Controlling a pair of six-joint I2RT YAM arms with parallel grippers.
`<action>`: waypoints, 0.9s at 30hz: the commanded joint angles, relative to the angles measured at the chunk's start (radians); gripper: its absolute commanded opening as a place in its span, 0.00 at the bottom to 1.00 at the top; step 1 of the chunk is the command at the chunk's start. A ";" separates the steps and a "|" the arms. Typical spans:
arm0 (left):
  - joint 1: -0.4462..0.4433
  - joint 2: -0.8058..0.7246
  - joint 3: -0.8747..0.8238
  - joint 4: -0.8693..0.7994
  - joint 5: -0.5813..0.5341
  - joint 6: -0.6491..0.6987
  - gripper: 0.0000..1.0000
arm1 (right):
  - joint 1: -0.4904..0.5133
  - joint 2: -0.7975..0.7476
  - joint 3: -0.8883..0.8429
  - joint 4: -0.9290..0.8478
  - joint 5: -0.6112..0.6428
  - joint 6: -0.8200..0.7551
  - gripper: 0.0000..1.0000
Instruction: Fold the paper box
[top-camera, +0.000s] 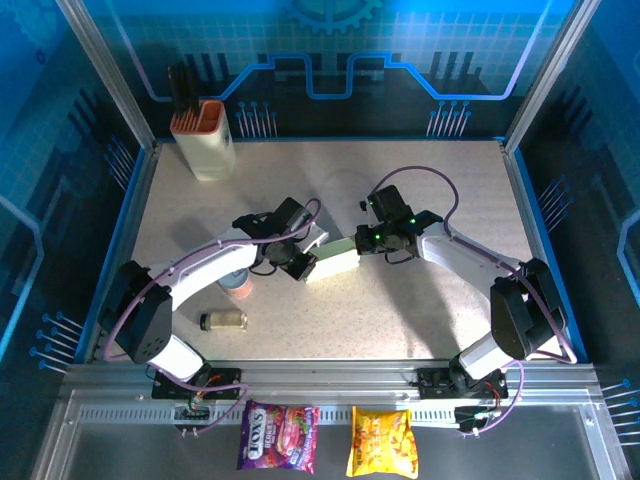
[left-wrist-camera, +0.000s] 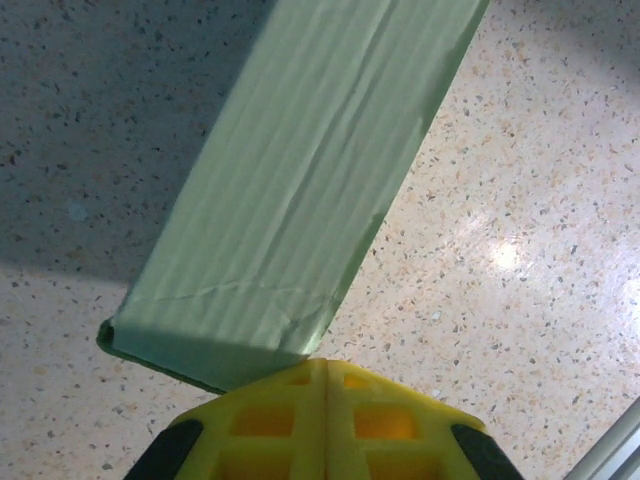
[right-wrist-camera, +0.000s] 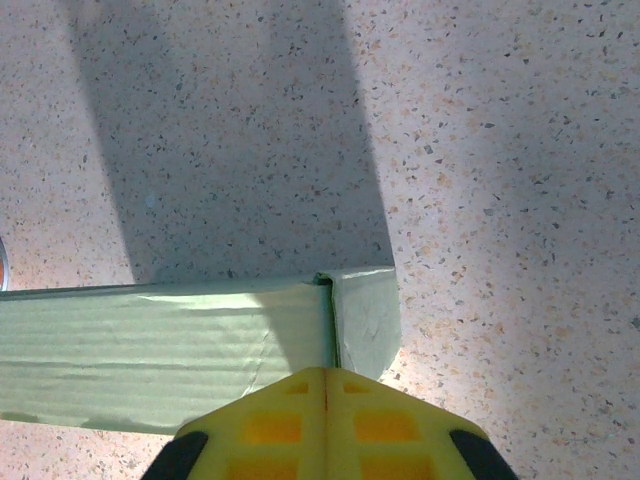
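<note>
We see the paper box (top-camera: 333, 262), a pale mint-green closed-up oblong, lying mid-table (top-camera: 440, 190) between the two arms. The left gripper (left-wrist-camera: 325, 362) has its yellow fingers pressed fully together, tips touching one short end of the box, where the card is slightly crumpled. The right gripper (right-wrist-camera: 325, 372) is likewise fully closed, its tip against the box beside the end flap. We cannot tell whether either pinches a thin edge.

We judge the box light, thin and easily dented, apt to slide on the smooth speckled surface. Holding it at opposite ends, along the creases, looks safest.

At the far left corner a cream holder with an orange rim (top-camera: 205, 150) holds dark upright sticks (top-camera: 182, 90). Near the left arm, a small clear jar (top-camera: 224, 320) lies on its side, contents unclear, beside a pink-sided round tub (top-camera: 238, 284).
</note>
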 joint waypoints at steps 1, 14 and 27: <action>0.025 0.024 -0.054 -0.027 -0.001 -0.035 0.07 | -0.002 0.009 -0.047 -0.108 0.008 0.010 0.04; 0.157 -0.035 -0.017 0.030 0.007 -0.047 0.11 | 0.040 -0.139 -0.109 -0.123 -0.063 0.091 0.06; 0.201 -0.173 -0.066 0.120 0.116 -0.324 0.46 | -0.037 -0.154 -0.022 -0.195 -0.093 0.018 0.30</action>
